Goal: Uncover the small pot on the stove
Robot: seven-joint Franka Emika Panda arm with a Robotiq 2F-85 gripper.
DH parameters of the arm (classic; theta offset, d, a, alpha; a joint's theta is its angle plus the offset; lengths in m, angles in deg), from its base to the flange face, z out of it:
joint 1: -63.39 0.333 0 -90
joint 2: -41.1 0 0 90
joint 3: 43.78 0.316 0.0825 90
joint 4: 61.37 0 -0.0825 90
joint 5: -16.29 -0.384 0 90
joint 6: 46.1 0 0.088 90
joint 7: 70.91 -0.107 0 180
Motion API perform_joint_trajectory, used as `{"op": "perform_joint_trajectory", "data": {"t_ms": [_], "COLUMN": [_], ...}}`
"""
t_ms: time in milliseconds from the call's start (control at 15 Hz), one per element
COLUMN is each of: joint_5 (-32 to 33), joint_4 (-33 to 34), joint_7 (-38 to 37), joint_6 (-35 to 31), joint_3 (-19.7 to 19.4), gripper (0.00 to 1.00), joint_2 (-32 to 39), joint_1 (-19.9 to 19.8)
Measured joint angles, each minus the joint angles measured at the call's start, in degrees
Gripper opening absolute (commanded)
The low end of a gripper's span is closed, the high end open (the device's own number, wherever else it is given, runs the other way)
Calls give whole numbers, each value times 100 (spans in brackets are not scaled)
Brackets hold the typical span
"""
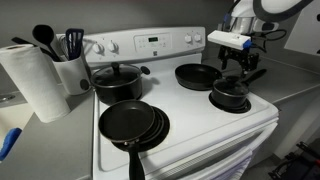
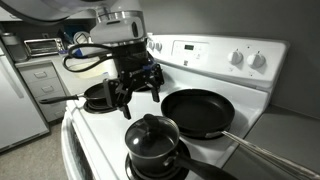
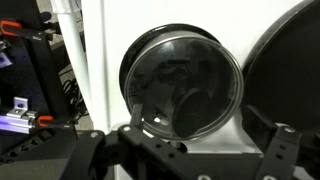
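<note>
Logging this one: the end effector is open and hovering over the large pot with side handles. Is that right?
Not quite. The end effector is open and hovering, but over the small pot with the long straight handle, not over the large pot. An exterior view shows this.

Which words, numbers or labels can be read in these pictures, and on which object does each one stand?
None is readable.
Display on the stove: blurred, cannot be read.
Marks around the knobs: too small to read.
Lid of the small pot: no text visible.
</note>
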Motion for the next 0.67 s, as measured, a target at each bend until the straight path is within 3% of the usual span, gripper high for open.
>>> {"op": "perform_joint_trajectory", "data": {"t_ms": [667], "joint_5": [490], "joint_4": [197], "joint_7": [-330], "joint_6": [18], "joint_3": [-283], "gripper": [100], "joint_2": [485], "joint_1": [28]}}
